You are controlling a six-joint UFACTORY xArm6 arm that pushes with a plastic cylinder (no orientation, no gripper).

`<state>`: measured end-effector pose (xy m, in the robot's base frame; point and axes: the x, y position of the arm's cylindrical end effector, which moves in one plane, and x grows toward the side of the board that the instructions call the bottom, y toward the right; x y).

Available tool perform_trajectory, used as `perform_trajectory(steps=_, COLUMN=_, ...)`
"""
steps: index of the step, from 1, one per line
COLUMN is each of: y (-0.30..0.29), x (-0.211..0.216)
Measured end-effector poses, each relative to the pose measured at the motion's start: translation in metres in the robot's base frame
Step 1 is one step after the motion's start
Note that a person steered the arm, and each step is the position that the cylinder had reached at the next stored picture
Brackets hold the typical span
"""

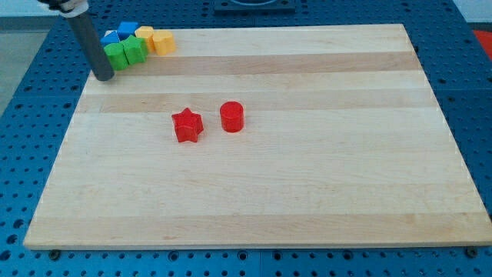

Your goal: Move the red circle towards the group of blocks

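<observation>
The red circle (232, 117) sat mid-worktop (323, 177), just right of the red star (187, 125), well apart from the group of blocks (137, 45) in the top-left corner. The rod carried no jaws, and its tip (103, 77) rested just left of that group, far from the circle, so it seemed the push had yet to be lined up.

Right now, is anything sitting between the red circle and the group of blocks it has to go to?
The red star sits just to the view's left of the red circle, near the lower edge of the straight line to the group of blocks at the top left. My tip rests beside that group.
</observation>
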<state>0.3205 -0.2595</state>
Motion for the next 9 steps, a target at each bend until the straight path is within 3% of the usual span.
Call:
perform_trajectory(steps=3, y=0.004, x=-0.018)
perform_trajectory(steps=4, y=0.014, x=-0.001)
perform_trajectory(steps=7, y=0.271, x=0.039)
perform_trajectory(steps=9, y=0.319, x=0.148)
